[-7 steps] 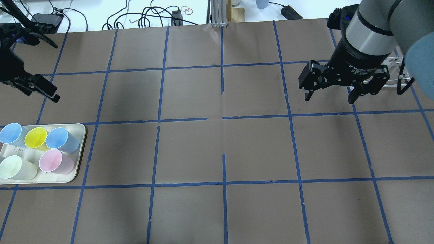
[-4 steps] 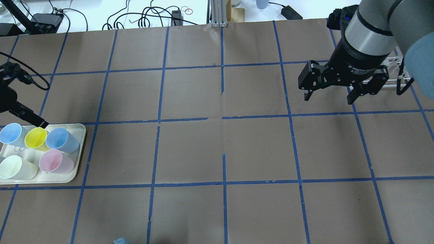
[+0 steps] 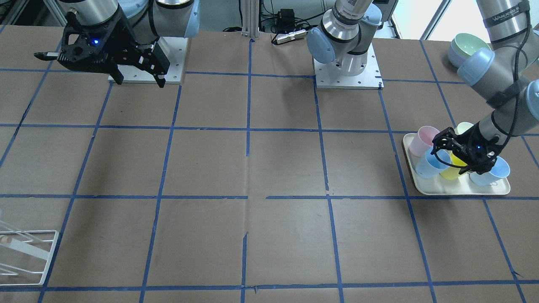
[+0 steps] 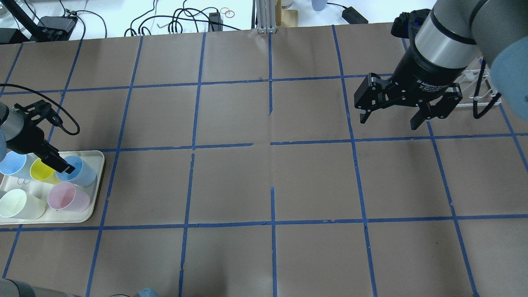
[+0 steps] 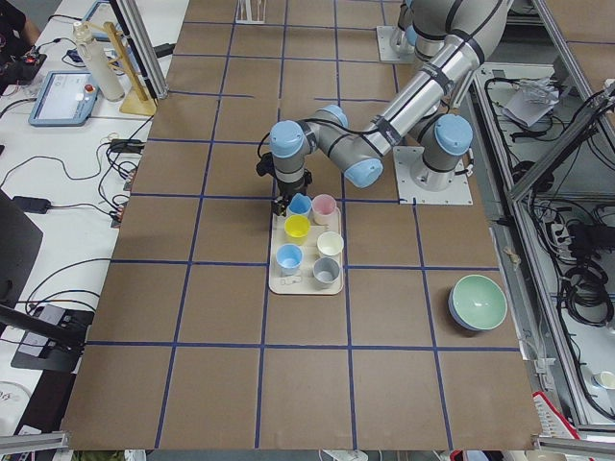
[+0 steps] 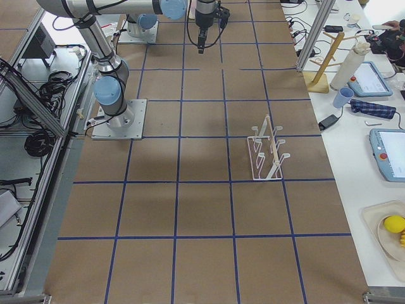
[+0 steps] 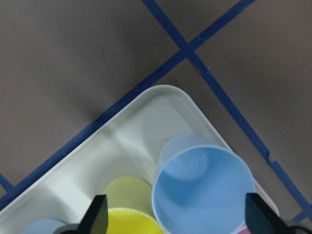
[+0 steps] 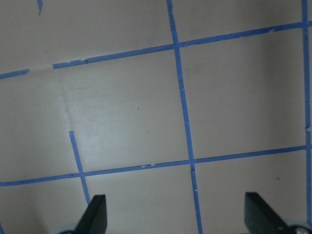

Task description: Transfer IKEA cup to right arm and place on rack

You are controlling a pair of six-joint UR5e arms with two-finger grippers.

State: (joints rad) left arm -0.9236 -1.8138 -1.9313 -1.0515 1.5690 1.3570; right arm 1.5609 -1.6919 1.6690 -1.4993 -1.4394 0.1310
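Observation:
The IKEA cup (image 4: 80,173) is pale blue and stands upright at the far right corner of the cream tray (image 4: 97,206). It also shows in the left wrist view (image 7: 202,192) and the front view (image 3: 428,165). My left gripper (image 4: 62,166) is open and hangs just above the cups. Its fingers (image 7: 97,219) stand either side of the IKEA cup's rim and a yellow cup (image 7: 129,217). My right gripper (image 4: 388,121) is open and empty above bare table. The white wire rack (image 6: 266,152) stands behind it (image 4: 478,88).
The tray also holds a second blue cup (image 4: 11,163), a pink cup (image 4: 68,196) and a pale green cup (image 4: 16,204). A green bowl (image 5: 478,303) sits near the left arm's base. Cables and boxes lie beyond the table's far edge.
My left gripper has come down from the far left of the table to just above the cups on the tray. My right gripper has shifted slightly to the left.

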